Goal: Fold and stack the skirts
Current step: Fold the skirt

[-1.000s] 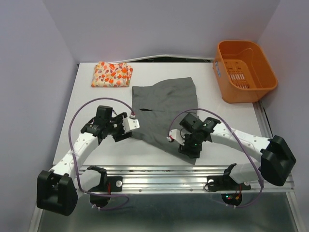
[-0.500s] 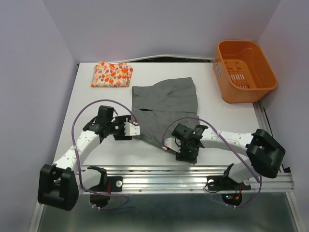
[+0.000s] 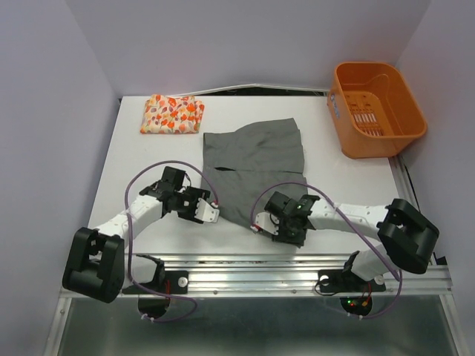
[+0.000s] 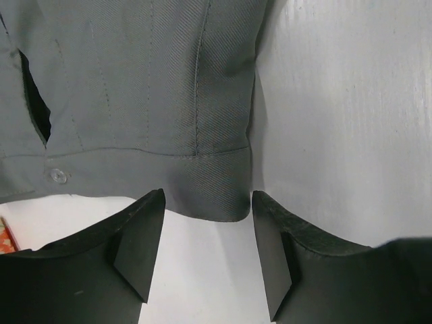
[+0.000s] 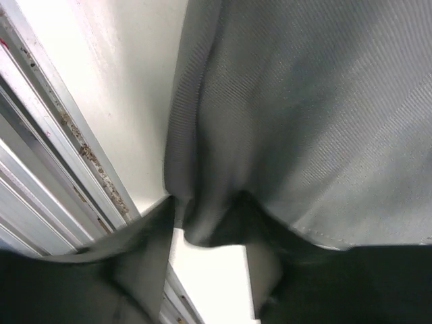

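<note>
While the left gripper stands with its fingers spread, the waistband corner of the dark grey skirt lies flat on the white table just ahead of the gap between them, unpinched. A button sits further along the band to that gripper's left.

The right gripper has a bunched fold of the same skirt's edge between its blurred fingers; whether they pinch it I cannot tell. A metal rail runs just to its left.

From both grippers the grey cloth spreads away flat. Far beyond the left gripper lies the folded printed skirt, well apart from the grey one. Far beyond the right gripper, off to its right, stands an orange basket.
</note>
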`<act>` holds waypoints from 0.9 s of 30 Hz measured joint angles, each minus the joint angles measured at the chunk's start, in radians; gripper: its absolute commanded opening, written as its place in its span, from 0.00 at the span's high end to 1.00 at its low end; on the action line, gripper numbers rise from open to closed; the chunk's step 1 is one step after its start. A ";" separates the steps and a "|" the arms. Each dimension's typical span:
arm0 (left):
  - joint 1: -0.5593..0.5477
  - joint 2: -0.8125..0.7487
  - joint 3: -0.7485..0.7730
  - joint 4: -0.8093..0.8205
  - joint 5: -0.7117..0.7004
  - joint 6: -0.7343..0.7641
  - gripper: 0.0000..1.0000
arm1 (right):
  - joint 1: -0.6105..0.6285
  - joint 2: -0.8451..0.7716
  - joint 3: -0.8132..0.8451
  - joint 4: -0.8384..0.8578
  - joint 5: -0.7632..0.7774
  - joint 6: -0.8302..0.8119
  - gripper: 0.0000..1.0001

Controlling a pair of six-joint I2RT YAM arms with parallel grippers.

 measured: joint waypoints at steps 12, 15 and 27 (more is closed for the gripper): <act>-0.065 0.035 -0.060 0.088 -0.068 0.014 1.00 | -0.003 -0.035 0.000 0.003 0.002 -0.060 0.99; -0.062 -0.022 -0.060 0.068 -0.073 0.002 1.00 | -0.011 -0.071 0.029 -0.052 -0.032 -0.102 0.99; -0.054 -0.390 -0.059 -0.148 -0.054 -0.054 1.00 | -0.015 -0.259 0.275 -0.286 -0.069 -0.132 0.99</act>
